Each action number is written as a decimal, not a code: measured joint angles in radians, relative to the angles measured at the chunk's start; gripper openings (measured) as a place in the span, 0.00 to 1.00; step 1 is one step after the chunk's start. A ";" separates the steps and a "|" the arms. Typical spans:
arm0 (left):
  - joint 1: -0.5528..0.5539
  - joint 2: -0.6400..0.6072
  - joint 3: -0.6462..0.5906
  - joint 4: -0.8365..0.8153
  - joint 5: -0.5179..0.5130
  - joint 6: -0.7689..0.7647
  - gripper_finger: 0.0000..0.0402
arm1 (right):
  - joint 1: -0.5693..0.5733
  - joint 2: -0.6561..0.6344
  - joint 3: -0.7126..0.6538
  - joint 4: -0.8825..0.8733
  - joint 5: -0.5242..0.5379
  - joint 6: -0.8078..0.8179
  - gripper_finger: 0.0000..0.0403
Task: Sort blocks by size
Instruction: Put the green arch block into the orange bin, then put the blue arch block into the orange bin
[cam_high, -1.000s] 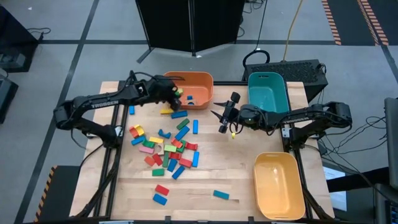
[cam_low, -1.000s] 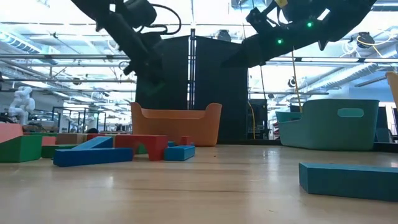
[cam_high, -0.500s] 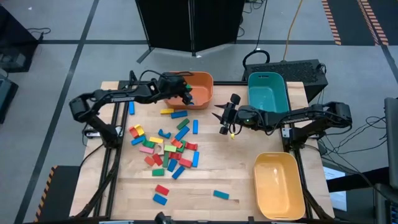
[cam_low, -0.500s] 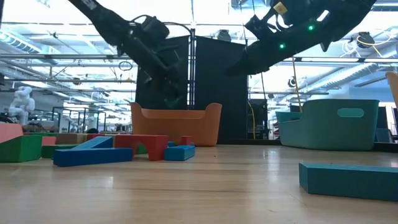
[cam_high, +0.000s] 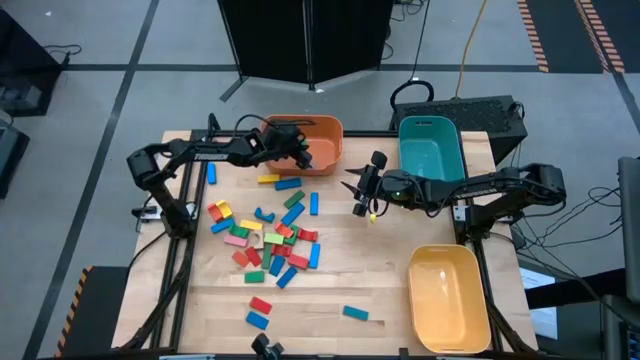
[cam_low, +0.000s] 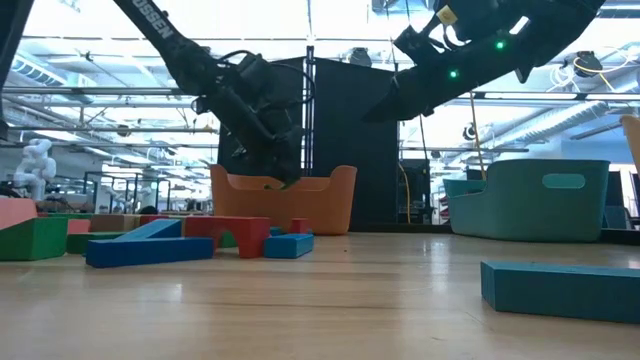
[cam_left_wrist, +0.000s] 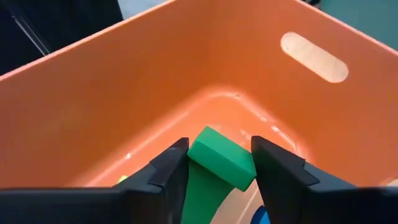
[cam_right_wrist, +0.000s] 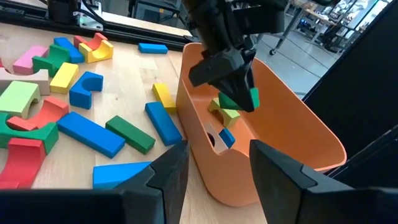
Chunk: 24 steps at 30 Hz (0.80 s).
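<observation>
Hovering over the orange bin (cam_high: 322, 135), the left end effector (cam_left_wrist: 214, 163) clasps a green block (cam_left_wrist: 222, 157) between its fingers; released too near the rim, it could bounce out. Most blocks (cam_high: 265, 240) lie scattered on the desk (cam_high: 380, 285). The right end effector (cam_high: 353, 190) waits mid-desk, fingers parted and empty.

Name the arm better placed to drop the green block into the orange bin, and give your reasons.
Left. The left gripper already holds the green block between its fingers over the orange bin. The right gripper hangs empty above bare table beside it.
</observation>
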 joint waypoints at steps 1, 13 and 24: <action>0.000 0.001 0.000 0.000 0.000 0.000 0.45 | 0.000 0.000 0.000 0.000 0.000 0.003 0.39; -0.004 -0.001 0.000 -0.001 -0.004 0.110 0.59 | 0.000 0.000 0.000 0.006 0.000 0.025 0.39; -0.032 -0.033 0.000 -0.031 0.072 0.172 0.60 | 0.000 0.000 0.000 0.006 -0.001 -0.069 0.39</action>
